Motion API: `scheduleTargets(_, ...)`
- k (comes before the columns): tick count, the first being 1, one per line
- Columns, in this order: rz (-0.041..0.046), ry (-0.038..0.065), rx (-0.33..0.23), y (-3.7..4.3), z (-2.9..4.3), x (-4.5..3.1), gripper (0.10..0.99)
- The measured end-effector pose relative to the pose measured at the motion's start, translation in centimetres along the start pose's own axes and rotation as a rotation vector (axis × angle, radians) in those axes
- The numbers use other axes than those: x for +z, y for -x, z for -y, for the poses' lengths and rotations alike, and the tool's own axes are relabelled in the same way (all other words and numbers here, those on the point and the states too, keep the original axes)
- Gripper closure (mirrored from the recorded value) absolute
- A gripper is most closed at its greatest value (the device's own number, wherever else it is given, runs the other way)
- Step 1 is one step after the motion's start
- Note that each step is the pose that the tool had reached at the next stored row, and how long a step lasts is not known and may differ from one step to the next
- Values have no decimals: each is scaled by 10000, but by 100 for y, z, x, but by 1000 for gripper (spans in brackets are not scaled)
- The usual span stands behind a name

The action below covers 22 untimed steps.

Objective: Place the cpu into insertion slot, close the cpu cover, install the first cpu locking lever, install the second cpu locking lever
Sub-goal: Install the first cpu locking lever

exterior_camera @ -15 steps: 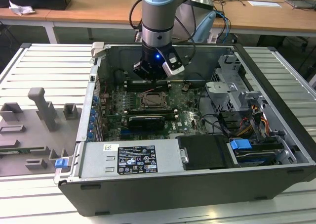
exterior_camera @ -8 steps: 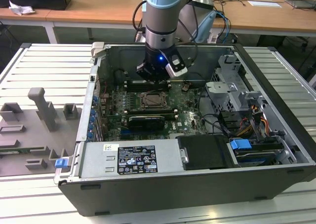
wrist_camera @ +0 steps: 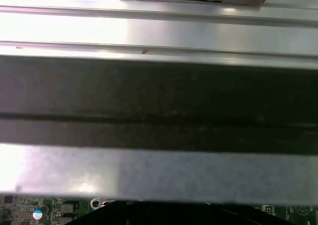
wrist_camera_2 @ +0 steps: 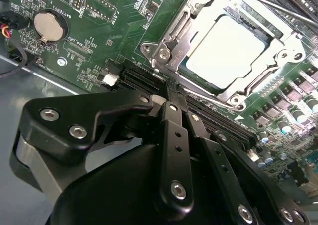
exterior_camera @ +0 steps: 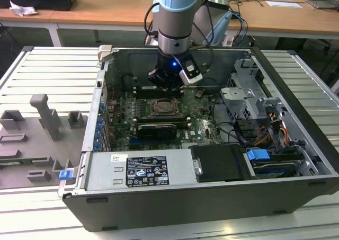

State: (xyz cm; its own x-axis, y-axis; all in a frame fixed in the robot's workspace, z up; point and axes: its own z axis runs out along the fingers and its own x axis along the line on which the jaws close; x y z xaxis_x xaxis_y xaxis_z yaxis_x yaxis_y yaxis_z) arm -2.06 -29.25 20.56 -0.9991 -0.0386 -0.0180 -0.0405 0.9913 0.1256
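- The tool (wrist_camera_2: 171, 88), fingers pressed together on nothing, is hovering just beside the insertion slot (wrist_camera_2: 198, 16).
- The cpu (wrist_camera_2: 226, 51) is sitting in it, upper right of the second wrist view, under the cpu cover (wrist_camera_2: 268, 66).

The exterior view looked down at an angle, from some way off, into the open computer case (exterior_camera: 296, 86) lying on the bench (exterior_camera: 42, 70). The second wrist view sat close above the hand (wrist_camera_2: 169, 86), facing the insertion slot (wrist_camera_2: 171, 51) on the green board (wrist_camera_2: 109, 36). The first wrist view faced the case wall at close range, sharing a strip of that board (wrist_camera: 30, 210)
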Motion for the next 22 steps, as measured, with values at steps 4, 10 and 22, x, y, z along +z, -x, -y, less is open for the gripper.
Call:
scheduleTargets(4,-2,-26,-1,4,2,12,980)
scheduleTargets(10,-3,-111,-3,7,2,17,980)
scheduleTargets(22,-7,-187,-4,11,0,41,980)
